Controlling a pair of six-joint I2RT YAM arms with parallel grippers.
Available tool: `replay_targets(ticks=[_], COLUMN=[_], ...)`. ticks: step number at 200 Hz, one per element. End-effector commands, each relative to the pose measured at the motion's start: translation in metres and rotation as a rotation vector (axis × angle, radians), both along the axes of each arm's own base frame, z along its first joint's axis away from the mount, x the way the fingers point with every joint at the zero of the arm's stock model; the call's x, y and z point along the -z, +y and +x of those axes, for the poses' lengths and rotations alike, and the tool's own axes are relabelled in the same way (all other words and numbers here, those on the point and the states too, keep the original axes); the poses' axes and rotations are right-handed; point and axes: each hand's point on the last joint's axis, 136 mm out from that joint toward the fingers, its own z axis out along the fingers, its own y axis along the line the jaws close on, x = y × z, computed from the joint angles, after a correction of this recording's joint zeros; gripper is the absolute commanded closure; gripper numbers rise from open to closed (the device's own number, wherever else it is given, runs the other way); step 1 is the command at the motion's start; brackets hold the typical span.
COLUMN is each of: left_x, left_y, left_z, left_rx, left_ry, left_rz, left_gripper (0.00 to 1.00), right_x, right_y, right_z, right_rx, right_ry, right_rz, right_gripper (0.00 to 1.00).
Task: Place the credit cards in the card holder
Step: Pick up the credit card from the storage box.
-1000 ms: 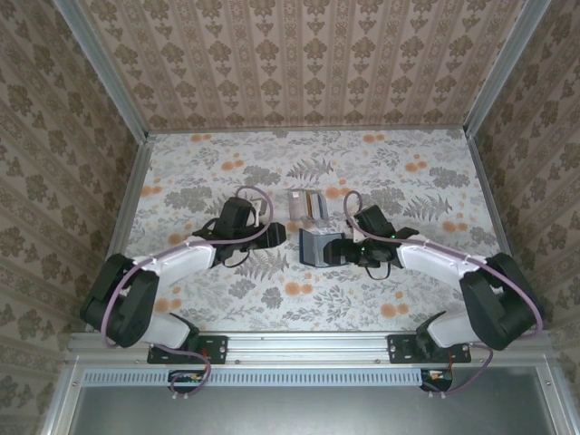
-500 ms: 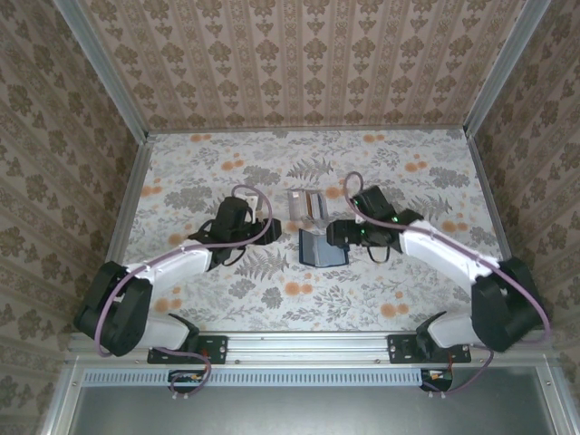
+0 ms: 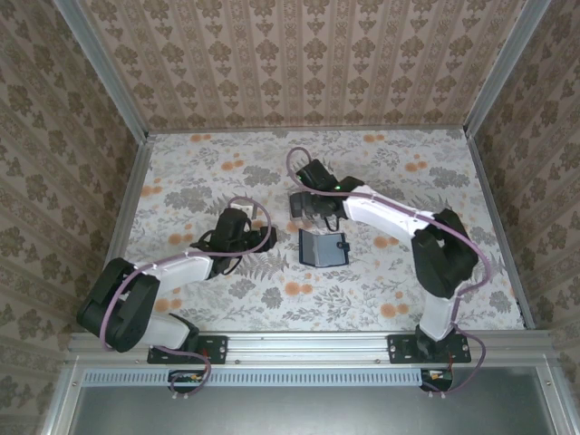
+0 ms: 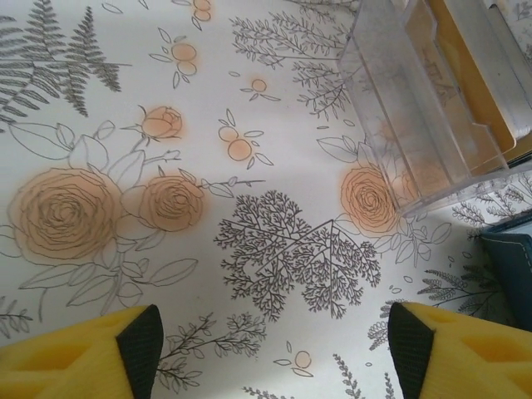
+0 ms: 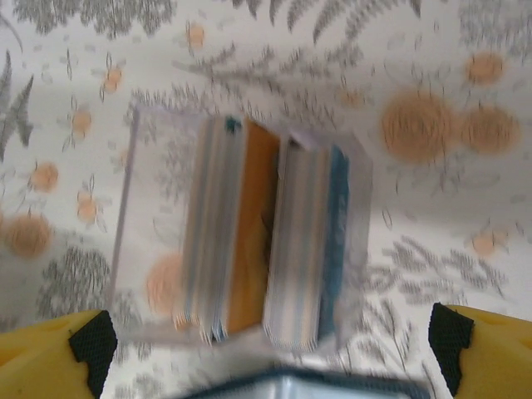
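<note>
The card holder (image 3: pixel 323 246) lies open and flat near the middle of the table (image 3: pixel 408 290). It is dark blue with a paler blue inside, and a little tab sticks out on its 3 o'clock side. No card can be seen in it.

Just beside it, at 12 o'clock, sits a clear tray (image 3: pixel 297 207). The cards (image 5: pixel 249 224) stand on their edges in the tray in two bunches (the right wrist camera is blurry here, so the cards are hard to tell apart). One bunch has an orange card in it. The other has a blue-green one at its side.

The right arm (image 3: pixel 390 210) reaches across to hang over the tray. The right fingers (image 5: pixel 465 349) are spread wide, with nothing held between them. In the right wrist view the tray lies in the space ahead of them, and the edge of the card holder peeks in at 6 o'clock.

The left arm (image 3: pixel 181 263) is at 9 o'clock from the card holder, a little way off. The left fingers (image 4: pixel 125 345) are apart too and hold nothing; only flowery table shows between them. In the left wrist view the clear tray is up at 1 o'clock, and a dark blue corner of the card holder shows at 3 o'clock.
</note>
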Motion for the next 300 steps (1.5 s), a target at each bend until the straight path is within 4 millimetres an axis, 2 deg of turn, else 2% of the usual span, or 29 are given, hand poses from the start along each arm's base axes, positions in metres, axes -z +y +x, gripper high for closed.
replay_targets(ticks=[1,19,46,80,133,169,205,214,234,275,284,300], left_x=[-0.009,-0.01,-0.012,-0.014,-0.014,-0.011,-0.007,-0.007,-0.007,-0.003,-0.003,-0.002], left_y=[0.013,0.017,0.022,0.025,0.027,0.025,0.023,0.025,0.026,0.026,0.026,0.025], left_z=[0.003,0.003,0.004,0.005,0.008,0.011,0.012,0.012,0.012,0.013,0.012,0.013], left_rx=[-0.053,-0.073,-0.085,-0.095,-0.087,-0.078,-0.067,-0.072,-0.072,-0.074,-0.072,-0.068], left_ry=[-0.054,-0.066,-0.055,-0.066,-0.064,-0.047,-0.026,-0.02,-0.013,0.004,0.008,0.006], left_rz=[-0.044,-0.045,-0.033,-0.026,0.011,0.019,0.03,0.033,0.029,0.029,0.029,0.026], left_gripper=[0.22,0.22,0.22,0.21,0.2,0.2,0.2,0.2,0.2,0.2,0.2,0.19], right_x=[0.014,0.018,0.027,0.012,0.005,-0.005,0.0,0.005,0.015,0.016,0.013,0.004], right_y=[-0.01,-0.018,-0.033,-0.055,-0.06,-0.063,-0.057,-0.054,-0.048,-0.042,-0.04,-0.041], right_z=[0.014,0.024,0.029,0.026,0.034,0.039,0.042,0.04,0.038,0.03,0.029,0.024], right_rx=[0.042,0.091,0.13,0.197,0.194,0.178,0.123,0.111,0.083,0.068,0.061,0.066], right_ry=[-0.013,-0.023,-0.053,-0.119,-0.153,-0.176,-0.153,-0.135,-0.107,-0.069,-0.063,-0.057], right_rz=[-0.148,-0.219,-0.309,-0.389,-0.461,-0.519,-0.528,-0.499,-0.46,-0.384,-0.37,-0.362], right_gripper=[0.0,0.0,0.0,0.01,0.16,0.19,0.23,0.27,0.45,0.74,0.79,0.81])
